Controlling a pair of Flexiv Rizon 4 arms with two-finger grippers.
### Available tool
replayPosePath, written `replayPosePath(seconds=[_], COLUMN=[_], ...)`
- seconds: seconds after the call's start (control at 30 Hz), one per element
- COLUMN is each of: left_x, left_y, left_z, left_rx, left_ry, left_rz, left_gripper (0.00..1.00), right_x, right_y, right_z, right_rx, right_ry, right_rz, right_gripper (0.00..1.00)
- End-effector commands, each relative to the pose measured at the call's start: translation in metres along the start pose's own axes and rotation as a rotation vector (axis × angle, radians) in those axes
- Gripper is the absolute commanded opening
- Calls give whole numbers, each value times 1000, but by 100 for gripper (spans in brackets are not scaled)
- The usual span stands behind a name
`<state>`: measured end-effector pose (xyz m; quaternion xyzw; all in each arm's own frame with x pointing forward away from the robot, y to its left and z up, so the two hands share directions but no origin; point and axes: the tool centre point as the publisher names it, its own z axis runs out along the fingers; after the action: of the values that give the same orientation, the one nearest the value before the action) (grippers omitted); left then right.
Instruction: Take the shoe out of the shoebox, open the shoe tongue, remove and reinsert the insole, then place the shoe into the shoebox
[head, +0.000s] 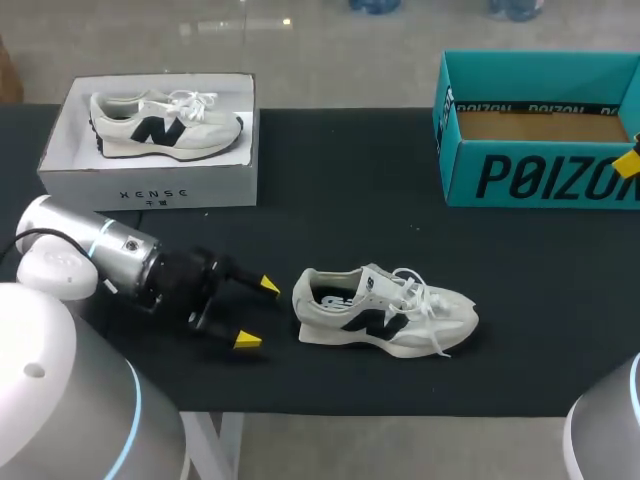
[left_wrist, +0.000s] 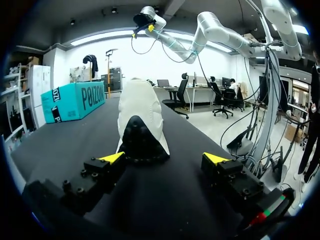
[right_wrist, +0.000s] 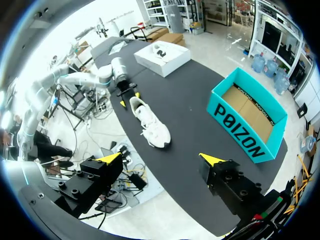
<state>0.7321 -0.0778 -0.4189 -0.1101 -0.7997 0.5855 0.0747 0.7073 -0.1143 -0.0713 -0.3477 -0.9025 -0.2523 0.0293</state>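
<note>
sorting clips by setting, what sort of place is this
Probably a robot lab workbench set up for shoe handling: a black table, my left end effector facing a loose sneaker, a white shoebox holding a second sneaker, and a teal box.

head view: above and behind, looking down on the black table (head: 350, 200)
left wrist view: low over the tabletop, facing level, close behind the heel of the shoe (left_wrist: 142, 107)
right wrist view: high up, far off, looking down
shared: all three see the shoe and teal box (head: 540, 178)
</note>
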Motion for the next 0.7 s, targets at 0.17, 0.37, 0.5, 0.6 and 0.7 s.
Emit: replayPosePath(seconds=[0.17,0.37,0.5,0.6,0.7], left_x=[1,-6,-15,-20,-26], left_y=[-11,-12,-10,-8,-7], left_z=[17,22,26,26,26], left_rx=[-23,-18,-18,-29,-39], left_ry=[-85,-108,-125,-137,-145], left_rz=[19,22,17,11,11], left_gripper=[100,100,100,100,100], right_x=[-1,-1,-1,-1,-1], right_y=[2,2,2,2,2], right_z=[0,0,0,0,0], right_rx=[6,6,6,6,6], right_ry=[3,3,3,3,3], right_rz=[1,1,1,1,1], right_gripper=[100,100,100,100,100])
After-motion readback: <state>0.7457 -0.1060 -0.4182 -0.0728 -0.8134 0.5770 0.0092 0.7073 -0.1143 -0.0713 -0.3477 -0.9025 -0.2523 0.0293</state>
